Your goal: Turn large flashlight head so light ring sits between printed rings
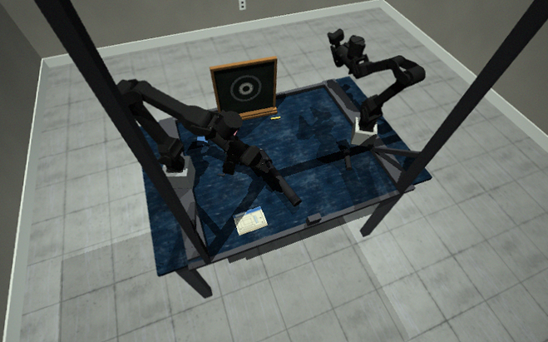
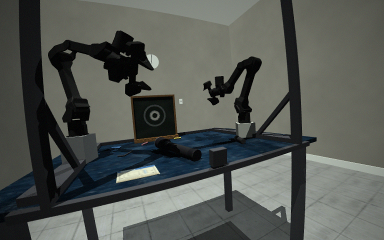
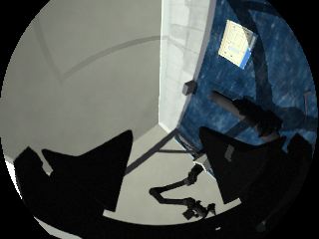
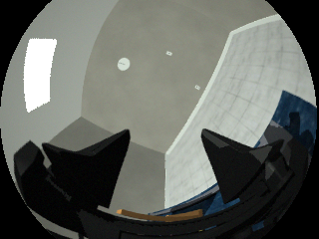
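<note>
The large black flashlight (image 1: 290, 193) (image 2: 181, 150) (image 3: 225, 102) lies on the table, its head turned towards the board (image 1: 225, 80) (image 2: 138, 127), which stands upright at the back. On the board a bright, ragged ring (image 2: 151, 115) sits close around the centre, with a fainter ring farther out. Separate dots cannot be made out. My left gripper (image 2: 151, 79) (image 3: 166, 132) is open and empty, high above the table; in the top view it covers the flashlight's head. My right gripper (image 2: 208, 93) (image 4: 166, 133) is open and empty in the air, to the right of the board.
A smaller black flashlight (image 1: 348, 161) (image 2: 240, 139) lies near the right arm's base. A grey block (image 1: 313, 219) (image 2: 218, 156) (image 3: 189, 88) stands at the front edge. A printed card (image 1: 250, 220) (image 2: 138, 173) (image 3: 236, 44) lies front left. Yellow chalk (image 1: 275, 118) (image 2: 177, 138) lies before the board. Frame posts stand at both sides.
</note>
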Controlling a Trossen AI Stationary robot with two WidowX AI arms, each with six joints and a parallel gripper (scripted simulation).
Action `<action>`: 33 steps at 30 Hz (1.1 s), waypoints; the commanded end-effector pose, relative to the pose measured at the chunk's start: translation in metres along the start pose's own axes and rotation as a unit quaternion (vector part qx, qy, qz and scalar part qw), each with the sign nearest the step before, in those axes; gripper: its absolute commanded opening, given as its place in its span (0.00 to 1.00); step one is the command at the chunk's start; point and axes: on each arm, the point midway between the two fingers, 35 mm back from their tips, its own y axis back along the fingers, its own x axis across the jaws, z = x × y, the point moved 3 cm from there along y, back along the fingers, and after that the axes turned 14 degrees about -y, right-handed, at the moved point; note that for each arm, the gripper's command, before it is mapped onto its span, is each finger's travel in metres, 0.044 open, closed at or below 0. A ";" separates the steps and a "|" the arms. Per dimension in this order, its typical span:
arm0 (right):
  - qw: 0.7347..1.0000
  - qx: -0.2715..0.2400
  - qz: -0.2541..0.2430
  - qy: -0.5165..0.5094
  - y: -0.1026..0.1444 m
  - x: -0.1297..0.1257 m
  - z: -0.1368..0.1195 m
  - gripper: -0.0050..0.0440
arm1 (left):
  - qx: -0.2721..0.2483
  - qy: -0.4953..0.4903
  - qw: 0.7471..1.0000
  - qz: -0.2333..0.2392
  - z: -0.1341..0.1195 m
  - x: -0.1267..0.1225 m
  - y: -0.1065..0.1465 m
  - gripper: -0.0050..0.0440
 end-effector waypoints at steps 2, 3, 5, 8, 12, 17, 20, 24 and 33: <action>0.998 0.029 0.026 0.039 0.002 0.023 -0.016 0.87 | 0.034 0.079 0.996 0.018 -0.014 0.002 0.012 0.79; 0.998 0.037 0.029 0.049 0.002 0.026 -0.021 0.87 | 0.040 0.097 0.994 0.021 -0.017 0.002 0.013 0.79; 0.996 0.053 0.036 0.068 0.005 0.032 -0.030 0.87 | 0.053 0.135 0.989 0.027 -0.022 0.001 0.017 0.79; 0.991 0.074 0.046 0.097 0.008 0.040 -0.042 0.87 | 0.069 0.190 0.979 0.039 -0.029 0.000 0.023 0.79; 0.984 0.102 0.059 0.135 0.014 0.050 -0.059 0.87 | 0.088 0.262 0.959 0.056 -0.039 -0.001 0.030 0.79; 0.976 0.123 0.071 0.163 0.019 0.057 -0.071 0.87 | 0.102 0.314 0.941 0.071 -0.045 -0.003 0.035 0.79; 0.968 0.143 0.085 0.190 0.025 0.064 -0.083 0.87 | 0.114 0.365 0.920 0.087 -0.052 -0.004 0.042 0.79; 0.954 0.168 0.106 0.225 0.035 0.075 -0.098 0.87 | 0.129 0.430 0.886 0.112 -0.061 -0.006 0.050 0.79; 0.920 0.213 0.150 0.293 0.056 0.093 -0.126 0.87 | 0.148 0.550 0.805 0.165 -0.076 -0.010 0.068 0.79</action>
